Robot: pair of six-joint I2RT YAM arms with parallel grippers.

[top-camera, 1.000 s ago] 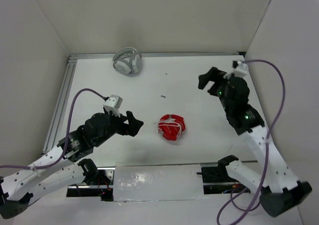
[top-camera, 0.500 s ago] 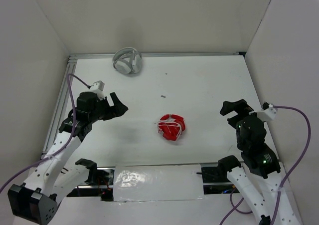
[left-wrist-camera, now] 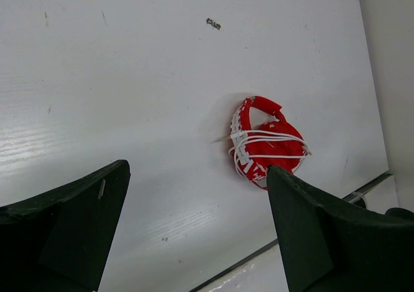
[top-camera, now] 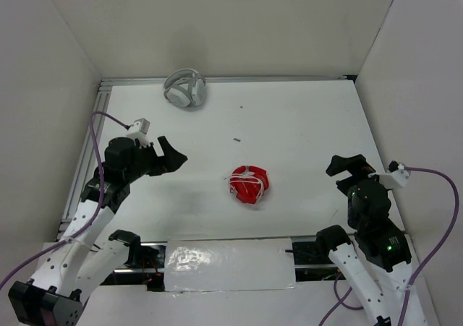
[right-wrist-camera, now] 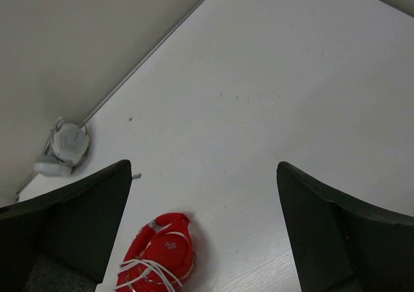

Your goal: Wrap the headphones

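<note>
No legible text or labels anywhere.

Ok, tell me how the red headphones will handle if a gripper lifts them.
The red headphones look folded into a compact bundle, so they probably lift as one light, stiff piece. The white cable is looped around them; its strands look loose and might slip off if snagged. Pushed, the rounded bundle may rock.

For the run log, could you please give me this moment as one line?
red headphones: folded, cable wound round, on table | left gripper: open, empty | right gripper: open, empty | white-grey headphones: far edge
</note>
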